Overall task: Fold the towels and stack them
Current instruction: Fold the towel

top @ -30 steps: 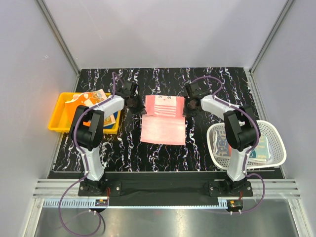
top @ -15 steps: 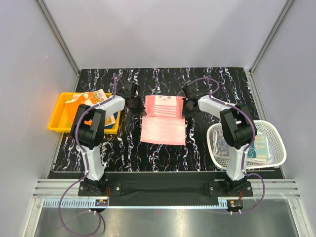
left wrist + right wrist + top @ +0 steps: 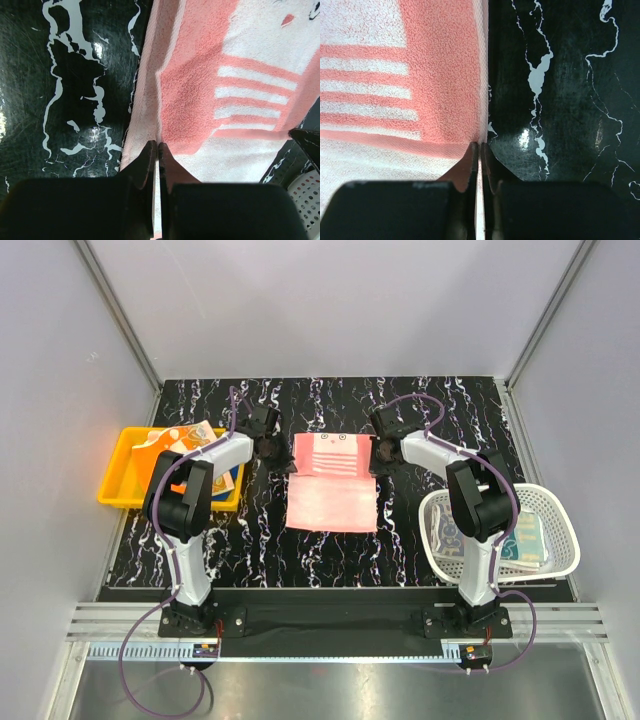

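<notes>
Surface [image 3: 250, 540]: black, white-veined, ringed by grey walls [image 3: 50, 440].
Pink towel [image 3: 332, 485]: flat at centre, striped half far, plain half near.
Left tool [image 3: 158, 146]: pressed together, pinching towel's left edge.
Right tool [image 3: 480, 146]: pressed together, pinching towel's right edge.
Tray [image 3: 112, 490]: left side, printed towels [image 3: 180, 437] inside.
Basket [image 3: 565, 540]: right side, cloths [image 3: 525, 540] inside.
</notes>
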You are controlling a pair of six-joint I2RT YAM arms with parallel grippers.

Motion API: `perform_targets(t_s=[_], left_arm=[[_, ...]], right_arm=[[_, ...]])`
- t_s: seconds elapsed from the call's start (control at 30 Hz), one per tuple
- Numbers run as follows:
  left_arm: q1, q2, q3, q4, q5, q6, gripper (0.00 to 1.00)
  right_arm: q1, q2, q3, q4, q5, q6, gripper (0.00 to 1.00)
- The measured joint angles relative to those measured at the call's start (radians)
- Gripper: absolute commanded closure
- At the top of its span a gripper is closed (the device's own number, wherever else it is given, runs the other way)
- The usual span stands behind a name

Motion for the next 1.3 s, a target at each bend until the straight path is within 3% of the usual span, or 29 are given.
perform_targets(t_s=[0.57,1.1,1.3], left_arm=[[0.000,0.006,0.038,-0.026,-0.003,0.021,1.00],[0.000,0.020,0.051,-0.033,-0.002,0.029,1.00],[0.000,0.022,0.051,-0.033,-0.002,0.029,1.00]], right_arm=[[0.000,0.000,0.027,-0.054,0.025,-0.047,0.96],[0.000,0.006,0.068,-0.093,0.023,-0.092,0.78],[0.000,0.013,0.069,-0.100,0.022,-0.098,0.82]])
